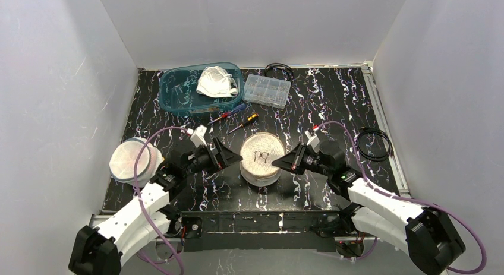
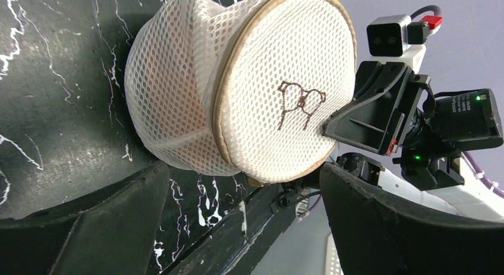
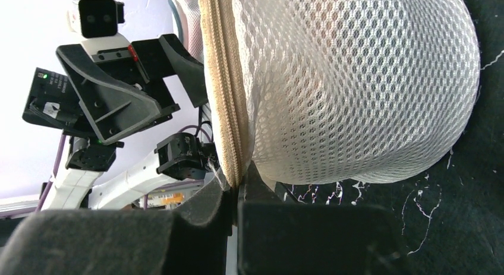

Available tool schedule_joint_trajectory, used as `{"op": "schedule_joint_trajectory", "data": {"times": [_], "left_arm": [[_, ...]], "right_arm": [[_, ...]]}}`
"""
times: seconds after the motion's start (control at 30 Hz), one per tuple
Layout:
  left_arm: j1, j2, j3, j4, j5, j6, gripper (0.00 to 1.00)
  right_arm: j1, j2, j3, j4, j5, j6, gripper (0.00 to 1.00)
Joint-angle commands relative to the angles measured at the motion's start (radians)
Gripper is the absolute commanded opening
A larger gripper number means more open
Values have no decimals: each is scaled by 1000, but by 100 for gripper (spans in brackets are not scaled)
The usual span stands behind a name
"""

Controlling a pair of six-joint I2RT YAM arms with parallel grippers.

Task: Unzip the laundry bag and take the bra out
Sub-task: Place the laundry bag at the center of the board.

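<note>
The right gripper point(image 3: 235, 190) is pinched closed on the tan zipper band point(image 3: 226, 91) of the round white mesh laundry bag point(image 1: 260, 159), at its right rim. The left gripper point(image 2: 241, 183) stands spread wide just beside the bag's left side. The bag is zipped; its contents are unclear through the mesh. Behind it, a teal plastic bin point(image 1: 178, 88) holds crumpled white cloth point(image 1: 215, 82). A coiled black cable lies far right.

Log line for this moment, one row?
left gripper open beside laundry bag | right gripper shut on zipper | visible zipper closed
</note>
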Motion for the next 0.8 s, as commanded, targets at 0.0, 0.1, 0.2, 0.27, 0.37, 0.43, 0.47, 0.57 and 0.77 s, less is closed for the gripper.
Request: {"op": "schedule_joint_trajectory", "data": {"times": [0.0, 0.1, 0.2, 0.27, 0.37, 0.43, 0.47, 0.57, 0.77], "left_arm": [[-19, 68, -35, 133, 39, -65, 94], [-26, 118, -40, 203, 45, -66, 93], [-29, 170, -39, 268, 45, -64, 93], [-31, 212, -38, 315, 56, -64, 92], [-35, 289, -29, 364, 78, -67, 89], [-39, 328, -22, 382, 87, -67, 87], [-42, 344, -21, 393, 88, -67, 85], [-50, 382, -16, 423, 92, -68, 81], [-67, 433, -2, 455, 98, -62, 62]], "right_arm": [[5, -23, -28, 76, 28, 51, 1], [6, -21, -37, 82, 25, 55, 1], [6, -1, -41, 104, 3, 59, 1], [5, 10, -45, 125, -10, 73, 1], [5, 14, -51, 140, -14, 83, 1], [6, 13, -48, 138, -16, 82, 1], [5, 12, -48, 137, -15, 83, 1], [6, 14, -49, 139, -18, 84, 1], [5, 29, -51, 153, -19, 84, 1]]}}
